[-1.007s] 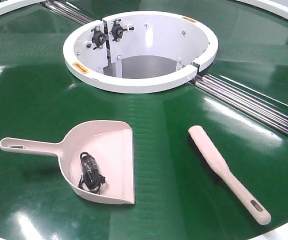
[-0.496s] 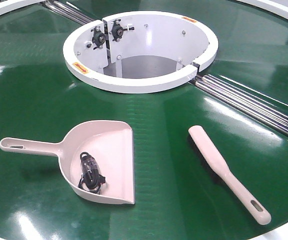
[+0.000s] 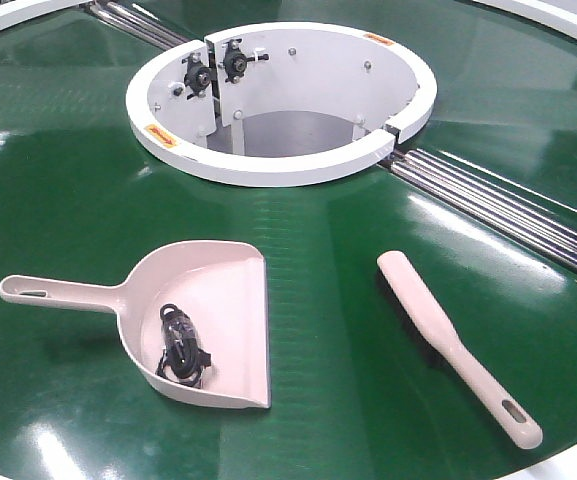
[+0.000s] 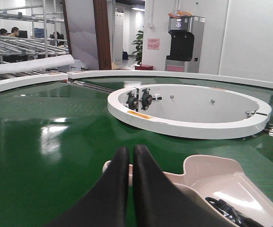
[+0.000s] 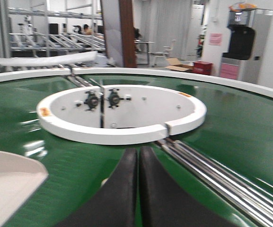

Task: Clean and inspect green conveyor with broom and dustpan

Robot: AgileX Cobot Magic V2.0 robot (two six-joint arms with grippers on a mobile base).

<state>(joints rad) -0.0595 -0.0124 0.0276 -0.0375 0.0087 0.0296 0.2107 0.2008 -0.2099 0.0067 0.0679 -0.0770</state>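
The green conveyor (image 3: 68,200) fills the front view. The dustpan (image 3: 223,300) lies on it at the front left, handle pointing left, with a black tangled cord-like object (image 3: 180,345) inside. The broom (image 3: 438,335) lies at the front right, slotted handle end toward the near edge. Neither gripper shows in the front view. In the left wrist view my left gripper (image 4: 130,150) is shut and empty, above the dustpan (image 4: 212,177) handle. In the right wrist view my right gripper (image 5: 138,151) is shut and empty; the dustpan's edge (image 5: 8,184) shows at lower left.
The white central ring (image 3: 288,165) with two black fittings on its inner wall stands at the back middle. Silver roller seams (image 3: 508,210) run from the ring toward the right. The white outer rim (image 3: 568,465) borders the near right edge.
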